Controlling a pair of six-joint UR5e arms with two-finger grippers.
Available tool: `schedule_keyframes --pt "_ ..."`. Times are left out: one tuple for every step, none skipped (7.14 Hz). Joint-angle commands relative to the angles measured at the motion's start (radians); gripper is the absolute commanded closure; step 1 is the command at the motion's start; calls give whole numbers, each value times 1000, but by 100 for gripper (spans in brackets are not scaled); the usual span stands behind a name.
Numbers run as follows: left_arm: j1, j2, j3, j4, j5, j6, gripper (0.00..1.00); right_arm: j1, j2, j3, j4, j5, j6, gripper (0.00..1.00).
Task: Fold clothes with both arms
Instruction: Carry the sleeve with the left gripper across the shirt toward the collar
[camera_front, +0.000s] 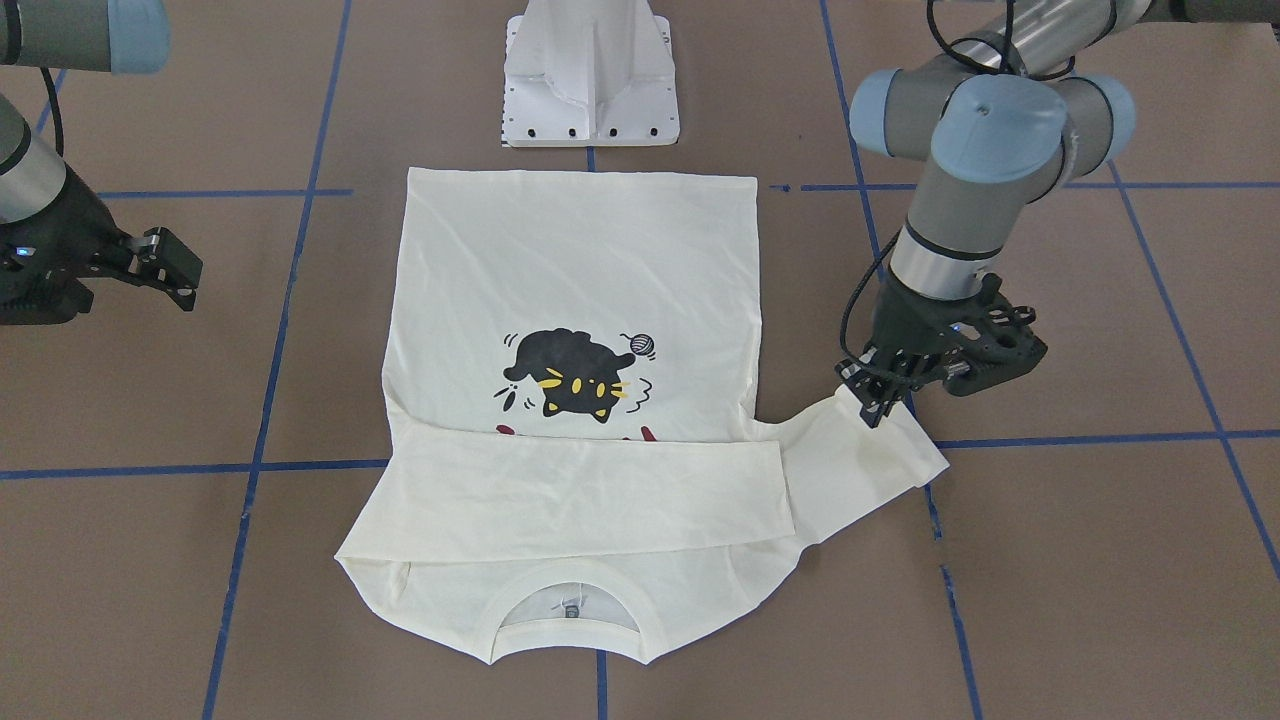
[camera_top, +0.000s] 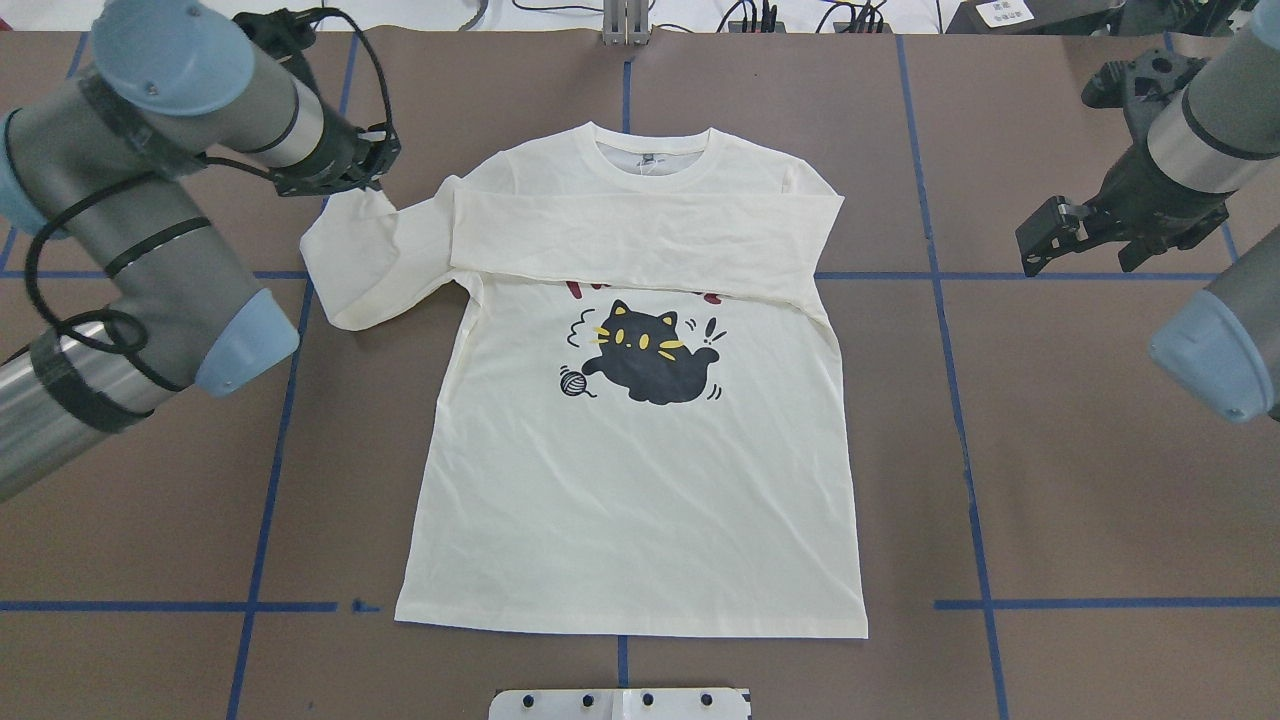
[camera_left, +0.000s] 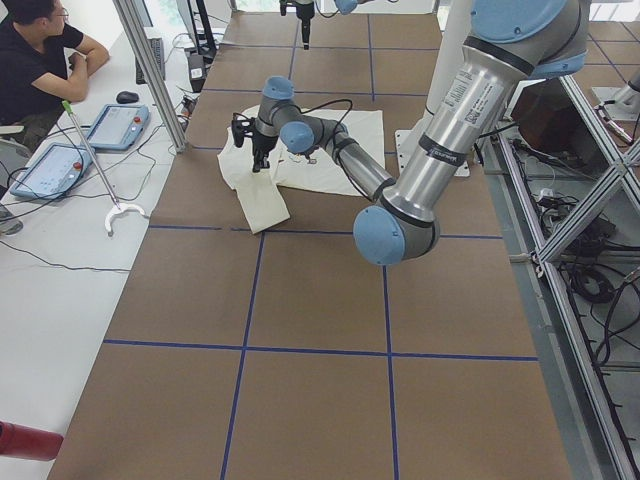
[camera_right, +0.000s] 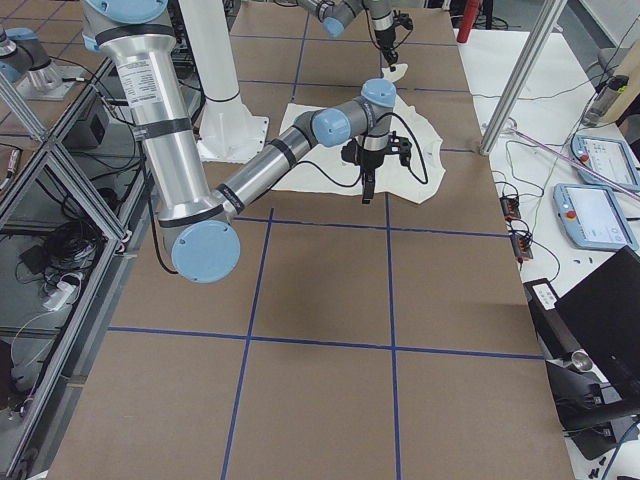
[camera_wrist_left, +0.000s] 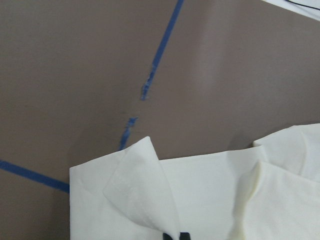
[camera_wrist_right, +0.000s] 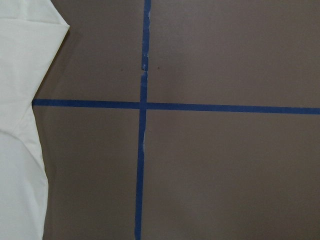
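Left gripper (camera_front: 876, 400): pinched shut on the end of a sleeve (camera_front: 860, 455), cloth peaked up into the jaws. Shirt (camera_front: 580, 250) flat and print-up on the table (camera_front: 1060, 560), inboard of this gripper; other sleeve (camera_front: 590, 490) already laid across the chest. Right gripper (camera_front: 168, 265): open, empty, well clear beyond the shirt's far side. Recommended: lift only enough to clear, carry straight inboard, lay parallel on the folded sleeve, avoid dragging the body.

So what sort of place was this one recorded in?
Most likely a robotics lab work cell: a brown table gridded with blue tape, an operator seated at a side desk with teach pendants, and aluminium framing around it.
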Motion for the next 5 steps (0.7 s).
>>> schedule_keyframes --pt "2 -205 142 -52 -46 -109 100 27 -71 -2 66 3 -29 0" --pt "6 -306 249 -132 -61 -193 100 34 -81 -2 72 5 -31 0" --pt "14 -439 404 -218 -61 -263 100 39 -83 -2 72 5 -29 0" --pt "35 -532 480 -259 -61 -330 100 39 -85 -2 72 6 -28 0" --pt "78 -587 521 -292 -60 -385 100 39 -85 -5 72 6 -26 0"
